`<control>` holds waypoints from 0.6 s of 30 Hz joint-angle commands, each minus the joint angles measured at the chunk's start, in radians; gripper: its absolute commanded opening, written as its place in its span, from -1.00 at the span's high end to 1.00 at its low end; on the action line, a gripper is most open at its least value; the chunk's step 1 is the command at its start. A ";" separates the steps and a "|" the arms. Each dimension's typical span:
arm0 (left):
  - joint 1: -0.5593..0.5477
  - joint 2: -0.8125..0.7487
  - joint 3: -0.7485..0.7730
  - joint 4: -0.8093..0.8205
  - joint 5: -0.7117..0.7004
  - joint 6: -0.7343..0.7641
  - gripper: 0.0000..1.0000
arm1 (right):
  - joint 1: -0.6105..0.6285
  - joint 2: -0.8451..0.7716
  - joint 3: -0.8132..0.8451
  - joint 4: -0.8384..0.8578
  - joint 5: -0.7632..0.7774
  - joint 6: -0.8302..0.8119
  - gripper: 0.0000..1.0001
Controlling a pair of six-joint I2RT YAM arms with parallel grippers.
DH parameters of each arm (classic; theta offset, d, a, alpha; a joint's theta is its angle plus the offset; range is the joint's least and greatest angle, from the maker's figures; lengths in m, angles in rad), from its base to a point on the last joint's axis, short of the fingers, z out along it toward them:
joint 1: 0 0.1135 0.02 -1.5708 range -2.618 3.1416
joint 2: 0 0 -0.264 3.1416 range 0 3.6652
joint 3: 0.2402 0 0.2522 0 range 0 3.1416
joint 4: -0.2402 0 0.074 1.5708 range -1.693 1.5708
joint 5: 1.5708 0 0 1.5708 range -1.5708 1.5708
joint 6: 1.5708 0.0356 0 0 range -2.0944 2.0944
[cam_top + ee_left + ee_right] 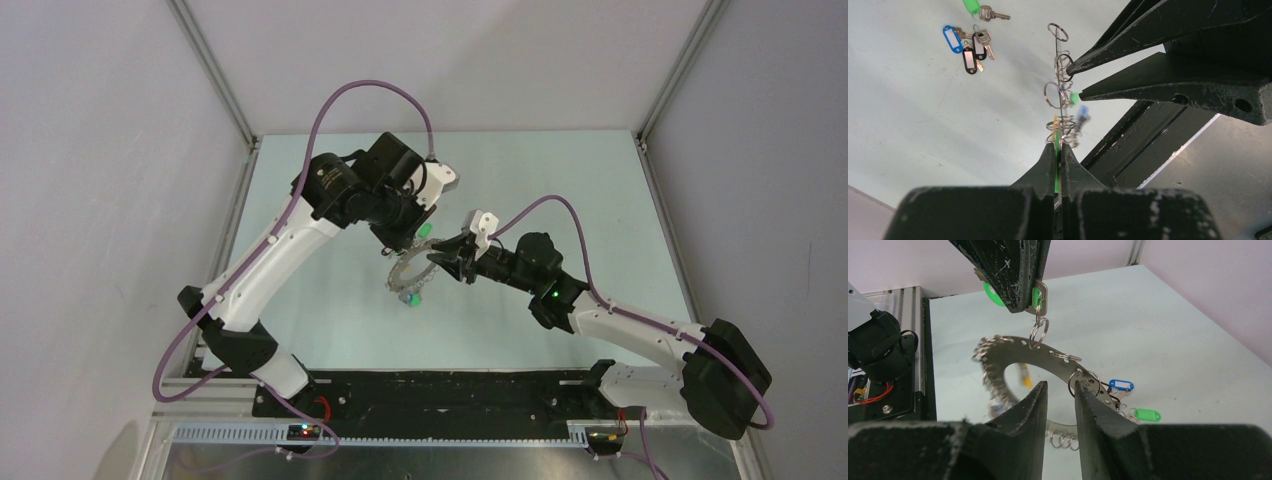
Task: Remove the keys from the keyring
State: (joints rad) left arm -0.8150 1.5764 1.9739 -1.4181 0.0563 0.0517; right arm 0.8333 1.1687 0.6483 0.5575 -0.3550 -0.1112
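The keyring [1012, 348], a flat grey ring with holes, hangs in the air above the table, with several small split rings and tagged keys on it. It shows edge-on in the left wrist view [1061, 107] and from above in the top view [393, 277]. My left gripper [412, 238] [1058, 147] is shut on a green-tagged key [993, 294] whose split ring carries the keyring. My right gripper [1060, 387] [437, 257] is open at the keyring's rim, and its right finger [1083, 392] touches a small split ring there.
Loose keys lie on the table under the keyring, with blue [952, 38], black [969, 60] and green [970, 6] tags. The blue [1120, 385] and green [1147, 415] tags also show in the right wrist view. Black base rails run along the near edge [440, 385].
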 commanded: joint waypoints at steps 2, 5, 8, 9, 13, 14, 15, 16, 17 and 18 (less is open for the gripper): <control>0.002 -0.038 0.057 0.026 0.008 -0.006 1.00 | -0.004 -0.008 0.041 0.057 -0.038 -0.008 0.37; 0.003 -0.036 0.059 0.027 0.010 -0.006 1.00 | 0.002 -0.007 0.041 0.081 -0.062 0.001 0.35; 0.002 -0.034 0.060 0.027 0.012 -0.005 1.00 | 0.008 0.003 0.044 0.098 -0.062 -0.002 0.34; 0.002 -0.033 0.061 0.027 0.012 -0.004 1.00 | 0.009 0.005 0.049 0.097 -0.061 -0.003 0.34; 0.002 -0.031 0.061 0.028 0.010 -0.004 1.00 | 0.009 0.011 0.055 0.098 -0.067 -0.005 0.34; 0.002 -0.028 0.061 0.027 0.010 -0.003 1.00 | 0.009 0.010 0.056 0.101 -0.069 -0.005 0.33; 0.002 -0.026 0.062 0.027 0.010 -0.002 1.00 | 0.009 0.011 0.058 0.102 -0.070 -0.005 0.33; 0.002 -0.021 0.062 0.028 0.009 -0.002 1.00 | 0.008 0.011 0.060 0.103 -0.072 -0.005 0.33; 0.002 -0.016 0.066 0.027 0.009 -0.002 1.00 | 0.008 0.013 0.064 0.103 -0.073 -0.007 0.33; 0.002 -0.013 0.069 0.027 0.009 0.000 1.00 | 0.008 0.014 0.066 0.103 -0.073 -0.008 0.33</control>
State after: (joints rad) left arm -0.8146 1.5764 1.9808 -1.4170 0.0555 0.0521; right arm 0.8368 1.1748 0.6590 0.6041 -0.4129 -0.1120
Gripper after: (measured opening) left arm 0.017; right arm 0.331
